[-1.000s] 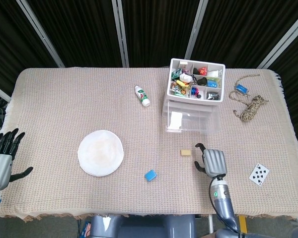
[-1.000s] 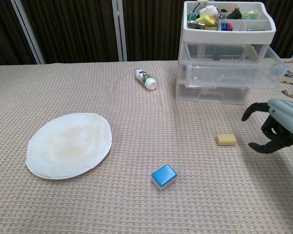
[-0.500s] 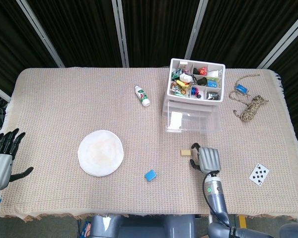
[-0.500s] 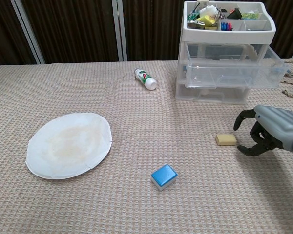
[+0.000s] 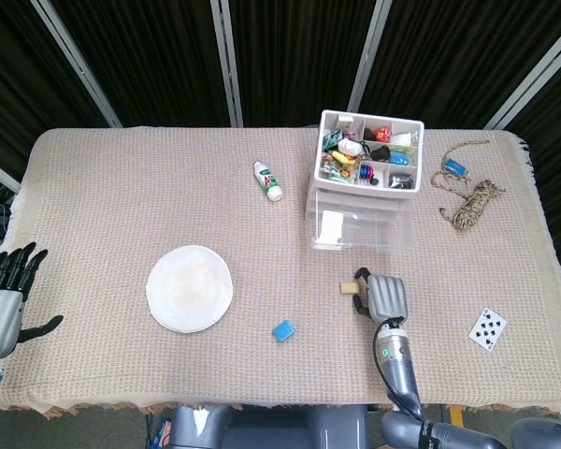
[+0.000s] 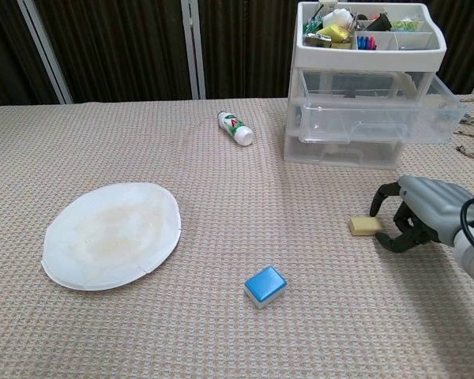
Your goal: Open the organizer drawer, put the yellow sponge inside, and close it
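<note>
The yellow sponge (image 5: 348,288) (image 6: 365,226) lies flat on the tablecloth in front of the clear organizer (image 5: 367,178) (image 6: 363,79). The organizer's middle drawer (image 6: 379,118) stands pulled out and looks empty. My right hand (image 5: 381,296) (image 6: 420,212) hovers just right of the sponge, fingers curled around it on both sides, holding nothing that I can see. My left hand (image 5: 2,297) is held up at the table's left edge with fingers spread, seen only in the head view.
A blue sponge (image 5: 282,330) (image 6: 265,285) lies near the front centre, a white paper plate (image 5: 190,288) (image 6: 110,234) to the left, a small bottle (image 5: 267,180) (image 6: 235,127) behind. A coiled rope (image 5: 472,199) and a playing card (image 5: 487,327) lie at the right.
My right hand has slid left across the cloth, from well clear of the yellow sponge to right beside it. The left hand has stayed put.
</note>
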You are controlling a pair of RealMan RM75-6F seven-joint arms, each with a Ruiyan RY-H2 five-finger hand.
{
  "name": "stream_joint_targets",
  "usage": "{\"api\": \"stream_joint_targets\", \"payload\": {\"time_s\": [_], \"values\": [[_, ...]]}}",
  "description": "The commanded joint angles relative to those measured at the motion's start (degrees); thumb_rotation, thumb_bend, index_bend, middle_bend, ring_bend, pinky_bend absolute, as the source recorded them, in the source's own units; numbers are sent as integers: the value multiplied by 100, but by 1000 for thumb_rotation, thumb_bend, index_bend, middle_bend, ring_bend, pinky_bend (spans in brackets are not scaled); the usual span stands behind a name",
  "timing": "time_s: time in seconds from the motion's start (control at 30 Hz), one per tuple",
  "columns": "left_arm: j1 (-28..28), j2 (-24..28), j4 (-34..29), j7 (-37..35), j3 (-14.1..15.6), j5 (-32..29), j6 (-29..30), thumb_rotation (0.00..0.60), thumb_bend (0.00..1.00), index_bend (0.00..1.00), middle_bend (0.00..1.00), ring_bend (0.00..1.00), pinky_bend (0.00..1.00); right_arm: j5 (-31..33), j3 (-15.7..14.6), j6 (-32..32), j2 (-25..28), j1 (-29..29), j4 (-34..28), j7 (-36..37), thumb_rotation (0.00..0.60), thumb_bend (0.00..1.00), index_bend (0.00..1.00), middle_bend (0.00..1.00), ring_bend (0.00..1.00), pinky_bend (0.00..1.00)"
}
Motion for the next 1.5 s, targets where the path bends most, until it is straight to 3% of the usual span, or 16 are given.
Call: {"api": "stream_joint_targets", "payload": {"time_s": [0.03, 0.37, 0.6, 1.1, 1.3, 1.5], "values": [[-1, 3, 0, -4, 1, 2, -1, 600, 114, 63, 0, 0, 0, 27, 16, -28, -35, -3, 53, -12, 600, 340, 413, 919, 904, 721], [0, 1, -2, 2, 1, 7, 6, 600, 114, 64, 0, 0, 0, -202, -18, 45, -116, -50, 188, 244, 600, 347, 574, 924, 910, 722], [-1, -5, 3, 8, 0, 7, 9, 600, 114, 62, 0, 0, 0, -704, -124, 346, 43, -160, -149, 593, 600, 346, 597, 925, 911, 722], [10, -20, 7, 66, 8, 56, 63, 600, 116, 63, 0, 0, 0, -1727, -390, 1400, 1333, -782, -2553, 877, 600, 348, 597, 925, 911, 722], [13, -22, 0, 68, 0, 38, 63, 600, 115, 63, 0, 0, 0, -1774, -20, 1488, 1835, -721, -3422, 464, 600, 346, 597, 925, 911, 721], [6, -19, -3, 68, 2, 33, 44, 600, 115, 63, 0, 0, 0, -1283, 676, 1302, 2074, -411, -3552, 29, 600, 346, 597, 925, 911, 722]]}}
